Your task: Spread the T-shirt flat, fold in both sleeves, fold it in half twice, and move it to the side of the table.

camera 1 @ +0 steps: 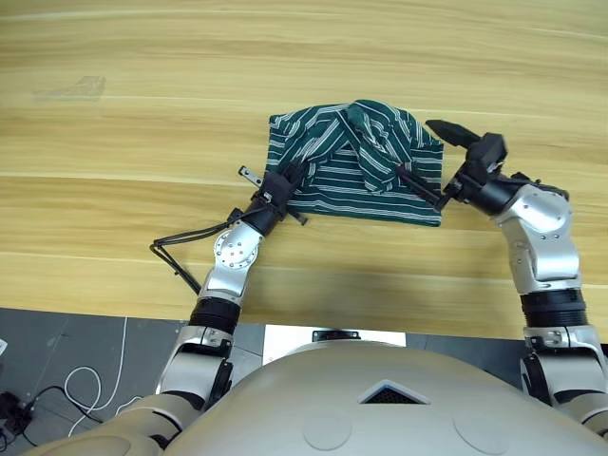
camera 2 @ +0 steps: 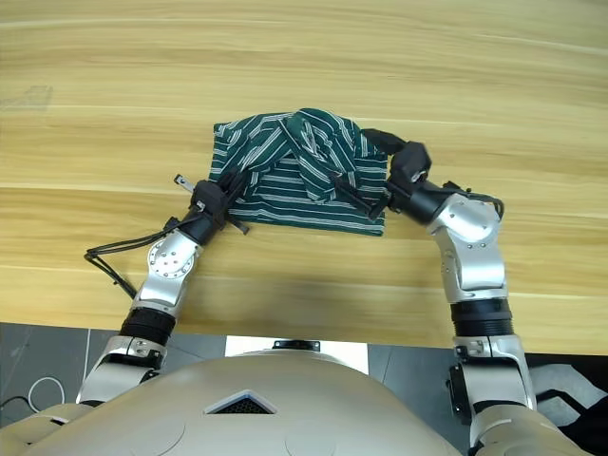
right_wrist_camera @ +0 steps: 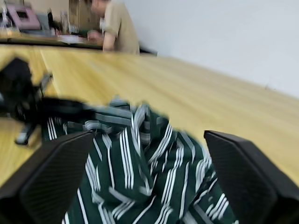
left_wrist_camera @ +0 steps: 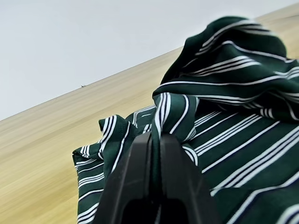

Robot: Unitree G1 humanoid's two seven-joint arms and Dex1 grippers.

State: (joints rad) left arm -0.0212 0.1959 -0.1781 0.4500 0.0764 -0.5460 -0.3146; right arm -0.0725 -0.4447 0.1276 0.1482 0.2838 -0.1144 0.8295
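The green, white-striped T-shirt (camera 1: 328,185) lies on the wooden table (camera 1: 142,142) as a rough folded rectangle with a bunched ridge of cloth rising in its middle. My left gripper (camera 1: 290,177) is at the shirt's left near edge, shut on a pinch of striped fabric (left_wrist_camera: 170,112). Its dark fingers (left_wrist_camera: 140,177) press together under that fold. My right gripper (camera 1: 414,146) is at the shirt's right edge and stands open. In the right wrist view its two wide fingers (right_wrist_camera: 51,177) straddle the cloth (right_wrist_camera: 140,177).
A black cable loop (camera 1: 176,249) hangs off my left forearm near the table's front edge (camera 1: 114,306). Bare wood stretches far behind and to both sides of the shirt.
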